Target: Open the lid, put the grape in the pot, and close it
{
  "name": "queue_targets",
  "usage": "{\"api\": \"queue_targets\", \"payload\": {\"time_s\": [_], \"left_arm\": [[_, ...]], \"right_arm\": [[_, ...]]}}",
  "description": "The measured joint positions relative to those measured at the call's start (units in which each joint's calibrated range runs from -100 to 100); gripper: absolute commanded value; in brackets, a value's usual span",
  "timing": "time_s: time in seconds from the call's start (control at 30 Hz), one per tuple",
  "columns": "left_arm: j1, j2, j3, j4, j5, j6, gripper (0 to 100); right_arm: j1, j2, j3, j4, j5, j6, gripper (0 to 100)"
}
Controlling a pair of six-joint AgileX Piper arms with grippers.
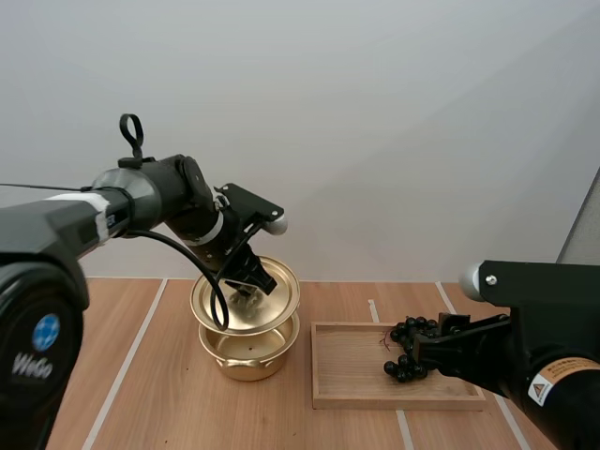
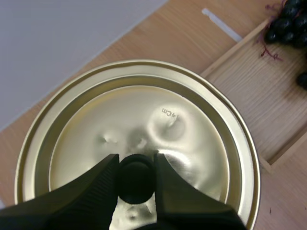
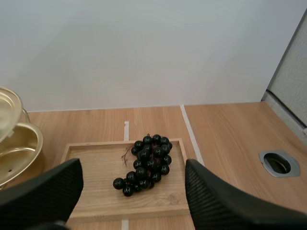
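The gold pot (image 1: pixel 246 352) stands on the table left of the wooden tray (image 1: pixel 349 375). My left gripper (image 1: pixel 251 278) is shut on the black knob (image 2: pixel 136 177) of the gold lid (image 1: pixel 246 297), which hangs tilted just above the pot. The lid (image 2: pixel 139 120) faces the left wrist camera with the fingers (image 2: pixel 100 187) pinching the knob. A bunch of dark grapes (image 3: pixel 146 164) lies in the tray (image 3: pixel 96 201). My right gripper (image 3: pixel 134 191) stands open in front of the grapes (image 1: pixel 412 347), a short way back from them. The pot (image 3: pixel 17 151) and lid (image 3: pixel 7 112) show beside the tray.
White tape lines (image 1: pixel 127 361) cross the wooden table. A round metal grommet (image 3: pixel 279 163) sits in the table to the right of the tray. A grey partition (image 3: pixel 290 72) rises at the far right.
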Motion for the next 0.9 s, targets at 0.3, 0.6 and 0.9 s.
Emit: {"api": "queue_targets", "payload": {"time_s": [0.3,0.6,0.9], "left_arm": [[0.00,-22.9,-1.5,-0.1,0.7,0.0,0],[0.00,-39.8,-1.6,-0.2,2.6,0.0,0],[0.00,-45.5,-1.8,-0.2,5.2,0.1,0]], "right_arm": [[0.0,22.6,-0.8,-0.8,-12.2,2.2,100],[-0.2,53.5,-13.1,-0.8,-16.1,3.3,100],[-4.0,68.9,-15.5,0.6,-20.9,5.5,100]]}}
